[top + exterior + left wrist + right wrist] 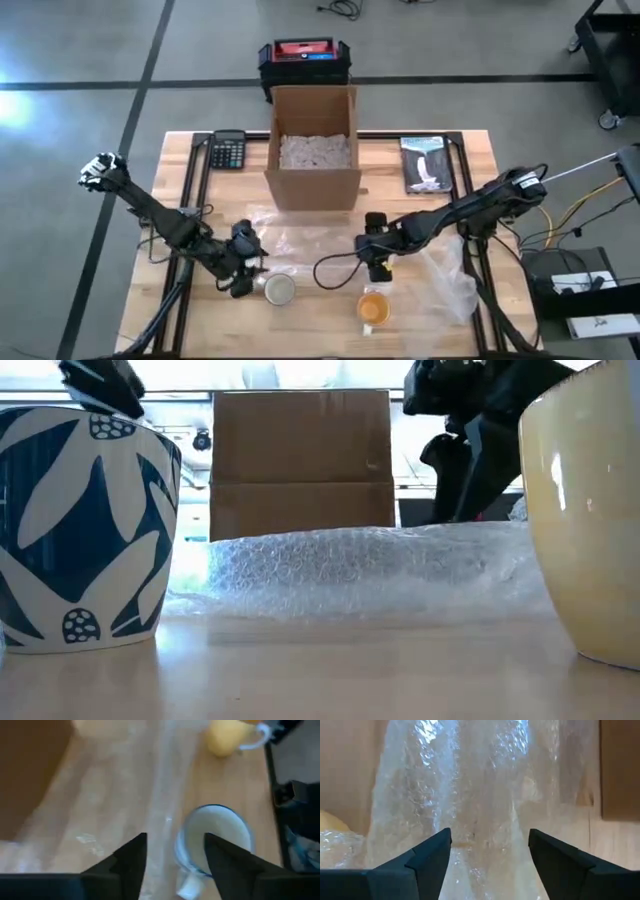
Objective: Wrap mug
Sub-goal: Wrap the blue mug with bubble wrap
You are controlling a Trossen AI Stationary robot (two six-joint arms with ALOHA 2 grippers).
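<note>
A white mug with blue leaf patterns (279,289) stands upright on the table near the front edge, and fills the left of the low view (85,530). My left gripper (247,274) is open right at the mug. In the left wrist view its fingers straddle the mug's near rim (181,845). A sheet of bubble wrap (290,235) lies flat in front of the box. My right gripper (378,265) is open over it, with the wrap (485,795) spread beneath its fingers. A yellow mug (373,308) stands upright to the right. My left gripper comes at the blue-and-white mug slanting down from the table's left. One finger (225,862) is over the mug's opening and the other (127,862) is outside the wall. Whether either finger touches the rim, I cannot tell.
An open cardboard box (312,150) with packing fill stands at the table's middle far side. A calculator (228,150) lies to its left and a book (426,163) to its right. A second loose sheet of wrap (447,285) lies at the front right.
</note>
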